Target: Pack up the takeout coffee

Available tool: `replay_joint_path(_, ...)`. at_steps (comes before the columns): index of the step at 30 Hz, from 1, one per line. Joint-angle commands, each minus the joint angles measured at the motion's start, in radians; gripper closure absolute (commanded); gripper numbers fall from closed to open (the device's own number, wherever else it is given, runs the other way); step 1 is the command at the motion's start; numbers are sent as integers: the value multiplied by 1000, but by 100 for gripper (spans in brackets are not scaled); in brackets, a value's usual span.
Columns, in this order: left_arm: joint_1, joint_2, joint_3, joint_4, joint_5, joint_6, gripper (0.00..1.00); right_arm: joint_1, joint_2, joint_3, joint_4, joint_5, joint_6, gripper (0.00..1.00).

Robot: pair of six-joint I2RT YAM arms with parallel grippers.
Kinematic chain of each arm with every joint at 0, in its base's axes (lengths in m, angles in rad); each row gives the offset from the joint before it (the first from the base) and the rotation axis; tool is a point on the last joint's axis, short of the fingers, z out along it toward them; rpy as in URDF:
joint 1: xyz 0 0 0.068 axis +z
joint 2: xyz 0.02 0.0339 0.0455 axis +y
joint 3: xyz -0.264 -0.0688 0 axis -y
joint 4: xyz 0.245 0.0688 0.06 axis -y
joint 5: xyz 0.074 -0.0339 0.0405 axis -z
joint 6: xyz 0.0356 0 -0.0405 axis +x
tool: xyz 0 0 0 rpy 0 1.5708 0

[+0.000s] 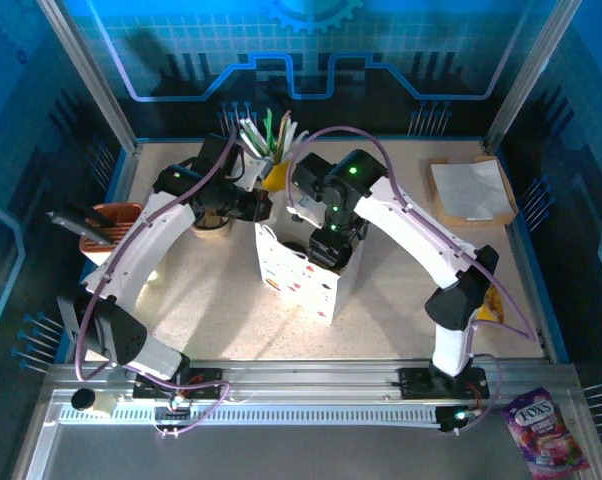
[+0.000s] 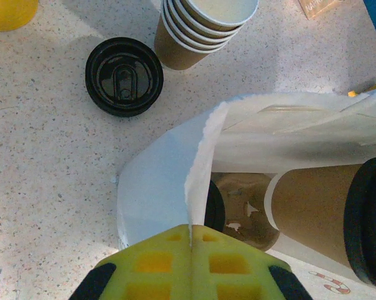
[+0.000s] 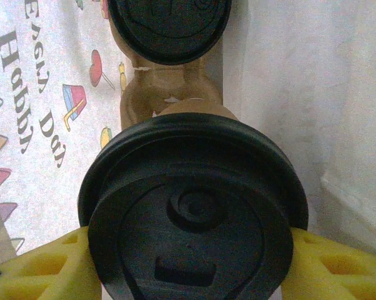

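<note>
The right gripper [image 3: 191,265] has its yellow fingers [image 3: 44,269] spread about halfway and clamped on either side of a lidded cup [image 3: 194,206], just under its black lid. It holds that cup inside the mouth of the white paper bag [image 1: 296,285]. The cup's long axis runs along the gripper's own line of reach, with the lid toward the wrist and the base pointing into the bag. The coming move is therefore probably a straight push deeper along that axis before letting go. Directly ahead, farther down in the bag, sits the second lidded cup [image 3: 168,25], close to the held cup's path, so the base should land beside it and not on its lid. The left gripper [image 2: 191,259] is fully closed, pinching the bag's rim so that the mouth gapes open. Outside the bag, on the table, are a loose black lid [image 2: 123,76], a stack of lidless cups [image 2: 203,28] and a yellow cup [image 2: 10,11], none of them in the way.
</note>
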Motion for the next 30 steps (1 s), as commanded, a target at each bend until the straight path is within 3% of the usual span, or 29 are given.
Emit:
replay_joint_path(1,-4,-13,-20,-3,22,32,100,17,18,-14,-13,-25,20,50)
replay_joint_path(30,-5,-13,-30,5,18,33,100,11,43,-198,146,-99,2,52)
